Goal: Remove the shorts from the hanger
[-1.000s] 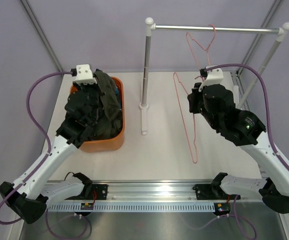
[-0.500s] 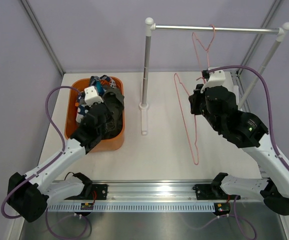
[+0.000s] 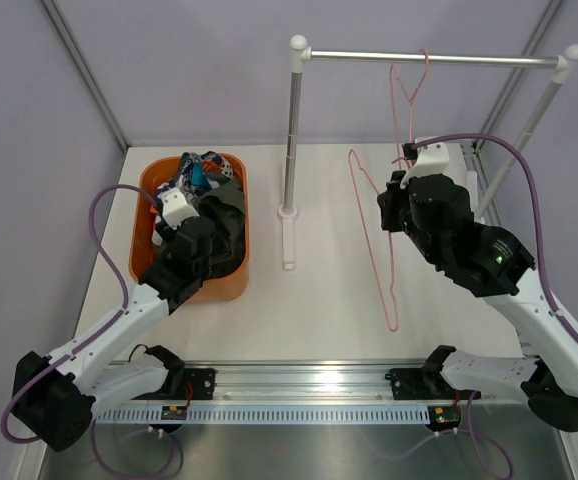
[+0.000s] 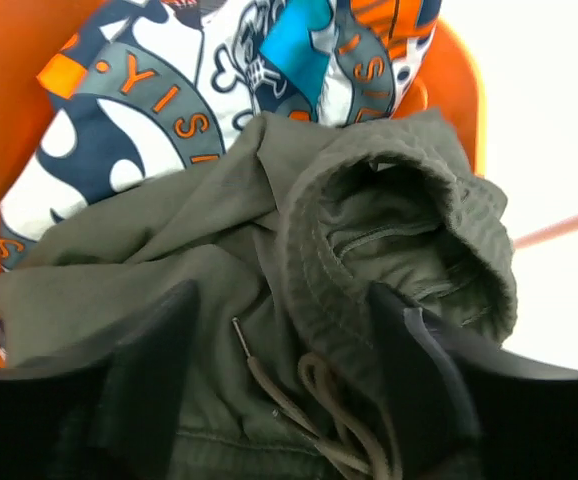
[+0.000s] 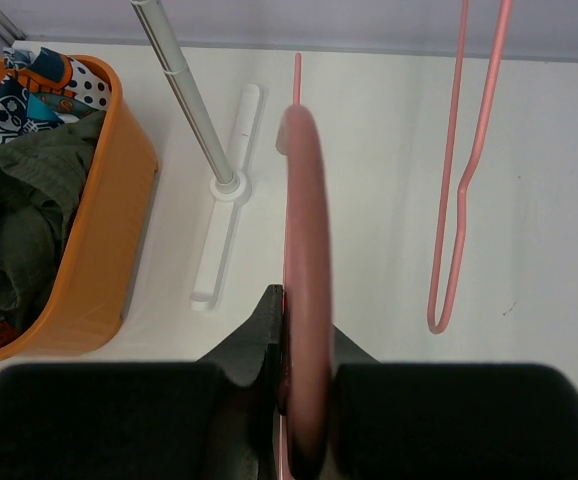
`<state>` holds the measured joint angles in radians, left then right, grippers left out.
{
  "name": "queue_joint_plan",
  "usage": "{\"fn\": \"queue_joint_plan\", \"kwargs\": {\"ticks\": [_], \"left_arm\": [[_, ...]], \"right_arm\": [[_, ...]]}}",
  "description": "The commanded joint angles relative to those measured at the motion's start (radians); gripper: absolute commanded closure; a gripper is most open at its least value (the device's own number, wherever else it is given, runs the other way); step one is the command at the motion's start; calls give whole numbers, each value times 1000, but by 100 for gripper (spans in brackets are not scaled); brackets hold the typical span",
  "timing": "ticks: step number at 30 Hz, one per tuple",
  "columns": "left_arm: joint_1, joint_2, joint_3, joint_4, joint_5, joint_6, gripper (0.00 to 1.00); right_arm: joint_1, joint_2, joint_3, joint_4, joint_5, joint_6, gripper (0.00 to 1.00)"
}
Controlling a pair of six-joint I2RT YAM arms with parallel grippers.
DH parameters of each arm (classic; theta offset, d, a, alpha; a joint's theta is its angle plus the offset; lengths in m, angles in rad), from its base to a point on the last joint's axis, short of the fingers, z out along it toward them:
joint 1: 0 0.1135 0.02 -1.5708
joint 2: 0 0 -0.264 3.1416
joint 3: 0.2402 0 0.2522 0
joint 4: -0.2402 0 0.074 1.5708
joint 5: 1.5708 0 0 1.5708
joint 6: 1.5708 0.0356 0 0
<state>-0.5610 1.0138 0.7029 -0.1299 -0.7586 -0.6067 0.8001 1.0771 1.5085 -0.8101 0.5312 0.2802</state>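
olive shorts (image 4: 219, 235) lie just under parted left jaws; right jaws pinch the pink hanger (image 5: 304, 250).

The left arm (image 3: 109, 327) and right arm (image 3: 556, 332) are white, chunky black just behind the left claw (image 4: 287, 340) and right claw (image 5: 304, 345) (purple cables (image 3: 92, 215) loop there).

We see matt olive cloth shorts (image 4: 399, 230), smoother printed cloth shorts (image 4: 169, 90), a glossy orange plastic tub (image 5: 109, 200), a shiny metal rail (image 3: 429, 58)
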Motion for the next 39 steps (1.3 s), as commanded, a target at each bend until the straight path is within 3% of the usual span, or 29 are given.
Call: {"fn": "queue_joint_plan", "kwargs": {"ticks": [1, 2, 3, 11, 22, 28, 33, 39], "left_arm": [[4, -58, 84, -5, -67, -13, 19], [4, -61, 96, -16, -67, -11, 6], [3, -66, 110, -30, -62, -7, 1], [4, -95, 323, -184, 42, 94, 1], [1, -101, 604, -497, 387, 206, 1], [-5, -199, 567, -605, 444, 263, 1], [-7, -279, 475, -631, 475, 281, 1], [-7, -354, 385, -640, 466, 318, 1]], "right_arm": [[-7, -16, 4, 25, -4, -6, 100], [-7, -14, 7, 25, -4, -6, 100], [-7, -13, 9, 26, -5, -7, 100], [-7, -8, 10, 38, -17, -6, 100], [-12, 70, 70, 68, -5, -39, 100], [-137, 133, 110, 114, -141, -35, 100], [-281, 173, 136, 141, -252, -16, 100], [-361, 248, 217, 140, -324, -3, 100]]}}
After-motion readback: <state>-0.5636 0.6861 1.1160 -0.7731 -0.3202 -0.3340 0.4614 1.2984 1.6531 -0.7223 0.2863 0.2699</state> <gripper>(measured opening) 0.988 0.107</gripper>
